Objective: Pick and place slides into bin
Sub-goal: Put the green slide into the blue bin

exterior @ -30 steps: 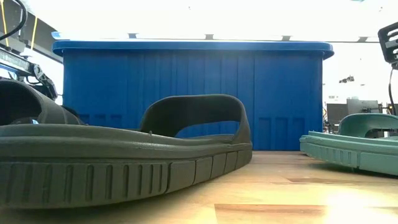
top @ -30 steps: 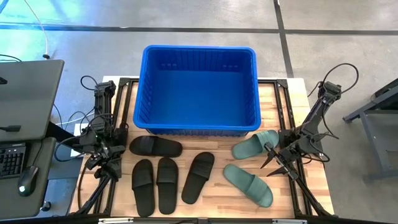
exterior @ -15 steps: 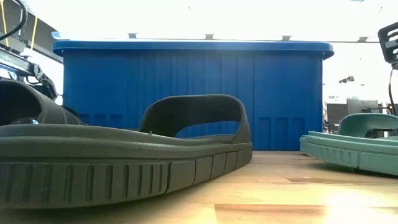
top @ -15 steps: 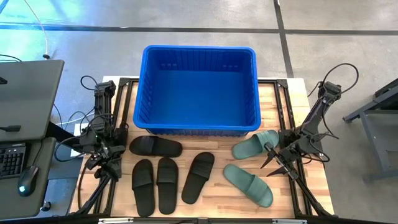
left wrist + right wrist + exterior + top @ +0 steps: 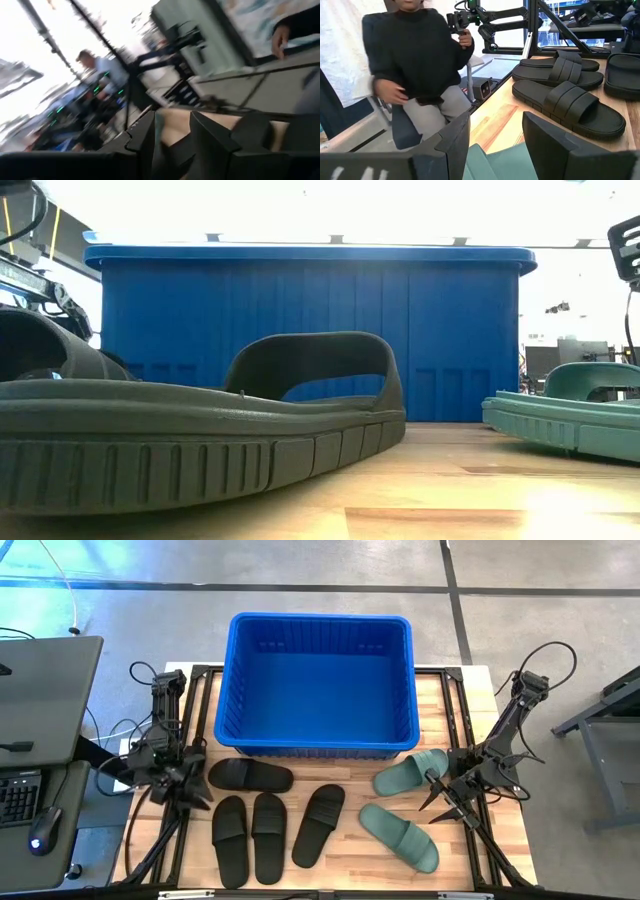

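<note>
The blue bin [image 5: 318,685] stands at the table's far middle and holds nothing. Four black slides lie in front of it: one crosswise [image 5: 250,776] and three side by side [image 5: 268,837]. Two green slides [image 5: 411,771] [image 5: 399,835] lie at the right. My left gripper [image 5: 190,793] is open at the table's left edge, beside the crosswise black slide; its wrist view [image 5: 172,145] is blurred. My right gripper [image 5: 438,798] is open at the right, just beside the green slides; a green slide [image 5: 492,162] shows between its fingers, untouched.
A desk with a keyboard and mouse [image 5: 40,830] stands left of the table. A person in a dark top [image 5: 415,65] sits beyond the table's front edge. The low view shows a black slide [image 5: 200,430] close up, in front of the bin [image 5: 310,330].
My left gripper has swung a little toward the table's right and turned, toward the crosswise black slide. The slides, the bin and my right arm have kept still.
</note>
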Robot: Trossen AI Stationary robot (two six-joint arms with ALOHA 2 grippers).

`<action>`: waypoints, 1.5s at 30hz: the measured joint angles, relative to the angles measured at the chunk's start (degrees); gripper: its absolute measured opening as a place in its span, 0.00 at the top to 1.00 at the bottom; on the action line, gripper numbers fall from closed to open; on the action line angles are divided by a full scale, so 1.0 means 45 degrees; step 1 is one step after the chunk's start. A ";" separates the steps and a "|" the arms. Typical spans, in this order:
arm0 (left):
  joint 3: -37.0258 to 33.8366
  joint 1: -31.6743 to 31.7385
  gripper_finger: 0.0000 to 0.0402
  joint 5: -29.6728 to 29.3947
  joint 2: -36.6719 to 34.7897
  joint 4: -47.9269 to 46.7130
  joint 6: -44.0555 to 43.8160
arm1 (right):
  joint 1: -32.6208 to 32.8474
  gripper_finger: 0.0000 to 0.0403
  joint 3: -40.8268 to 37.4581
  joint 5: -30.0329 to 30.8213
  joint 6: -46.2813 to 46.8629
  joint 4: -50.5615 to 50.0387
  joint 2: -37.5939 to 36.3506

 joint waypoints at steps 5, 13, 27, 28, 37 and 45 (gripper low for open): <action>0.0000 0.0007 0.71 -0.1328 -0.0005 0.0819 0.0416 | 0.0000 0.57 0.0003 -0.0002 0.0000 0.0005 0.0000; 0.0000 0.0008 0.71 -0.2008 -0.0005 0.2324 0.1669 | 0.0002 0.57 0.0000 0.0000 0.0000 0.0003 -0.0005; 0.0000 0.0008 0.71 -0.2270 0.0005 0.2732 0.1424 | 0.0004 0.57 0.0003 0.0000 0.0000 0.0000 -0.0004; 0.0000 0.0008 0.71 -0.2467 0.0007 0.2878 0.1420 | 0.0001 0.57 -0.0001 -0.0001 0.0000 0.0001 0.0000; 0.0005 0.0006 0.71 -0.7258 0.0005 0.5956 0.0004 | 0.0000 0.57 0.0003 0.0003 0.0000 0.0003 0.0000; 0.0622 -0.0002 0.71 -0.5297 0.0010 0.6135 -0.1005 | 0.0001 0.57 0.0003 -0.0002 0.0000 0.0001 -0.0001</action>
